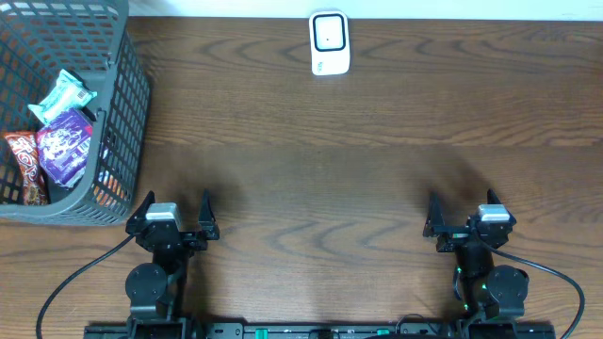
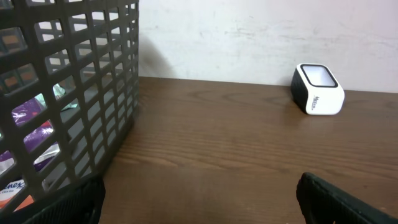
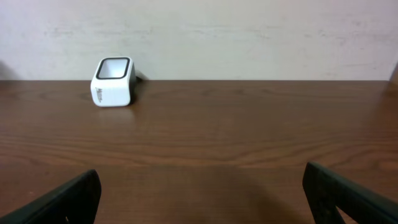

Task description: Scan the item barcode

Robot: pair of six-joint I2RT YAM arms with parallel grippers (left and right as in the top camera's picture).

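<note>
Two claws, left gripper (image 1: 177, 201) & right gripper (image 1: 461, 201), gape fully w/ nothing held, so we should reach into the basket (image 1: 133, 113) far left, pinch the purple packet (image 1: 64, 146) by its edge, barcode kept clear for the scanner (image 1: 330, 42).

basket (image 1: 127, 113): cut off at left edge | snack packets (image 1: 64, 146): print unreadable

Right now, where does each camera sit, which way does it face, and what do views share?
Overhead: above the table, looking straight down; basket, scanner, left end effector and right end effector, both open.
Left wrist: low, facing the back wall; basket left, scanner right, own fingers below.
Right wrist: low, facing the same wall; scanner left, own fingers below.
Shared: all three show the scanner.
</note>
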